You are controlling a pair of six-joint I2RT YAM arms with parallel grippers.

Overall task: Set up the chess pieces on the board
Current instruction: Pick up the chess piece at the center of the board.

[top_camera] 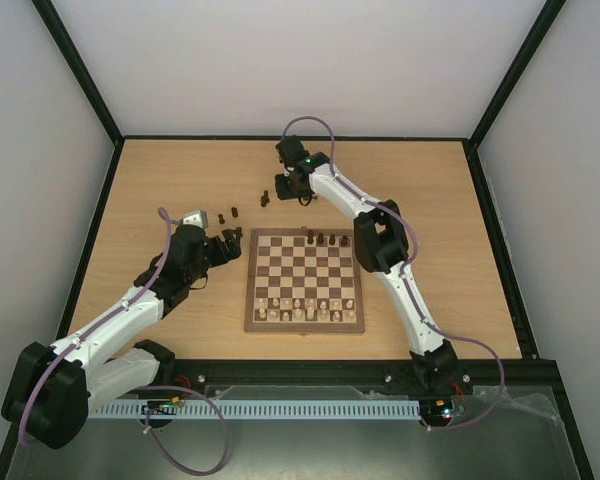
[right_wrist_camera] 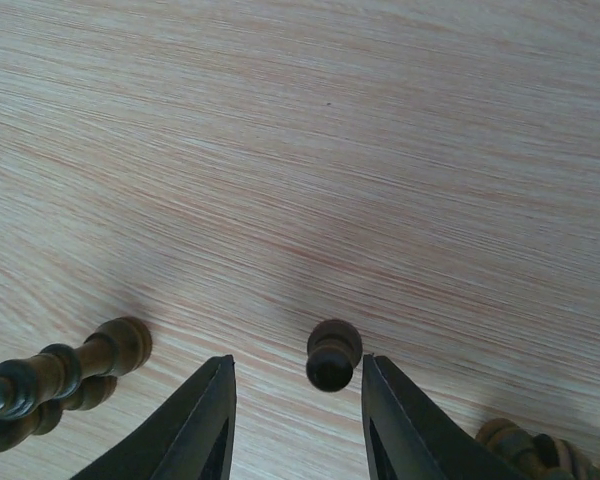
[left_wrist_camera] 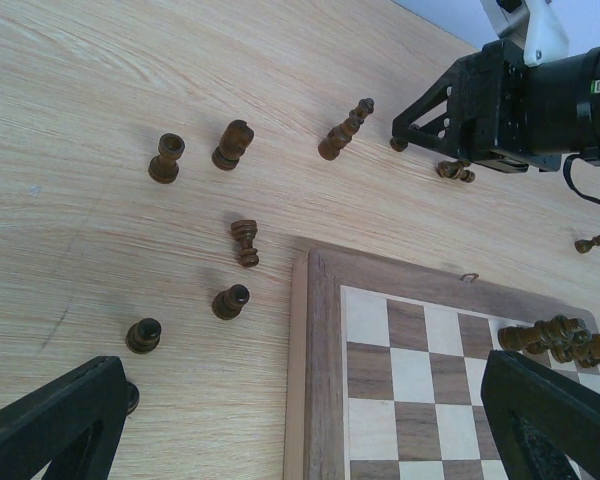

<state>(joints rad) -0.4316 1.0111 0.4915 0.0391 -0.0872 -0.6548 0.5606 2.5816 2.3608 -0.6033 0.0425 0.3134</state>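
Observation:
The board (top_camera: 302, 318) lies mid-table, with several dark chess pieces (top_camera: 328, 240) on its far row. More dark pieces (top_camera: 227, 215) lie loose on the table off its far left corner. My right gripper (right_wrist_camera: 298, 365) is down on the table beyond the board, open around a standing dark pawn (right_wrist_camera: 332, 355). The pawn is close to the right finger (right_wrist_camera: 405, 425), with a gap on the left side. My left gripper (left_wrist_camera: 305, 365) hangs wide open over the board's far left corner (left_wrist_camera: 315, 300), holding nothing. Loose dark pieces (left_wrist_camera: 230, 301) stand or lie just ahead of it.
Pale pieces (top_camera: 305, 310) fill the board's near rows. Dark pieces (right_wrist_camera: 55, 375) are on both sides of the right gripper. The right arm's gripper body (left_wrist_camera: 500, 90) shows at the top right of the left wrist view, with pieces (left_wrist_camera: 455, 171) beside it.

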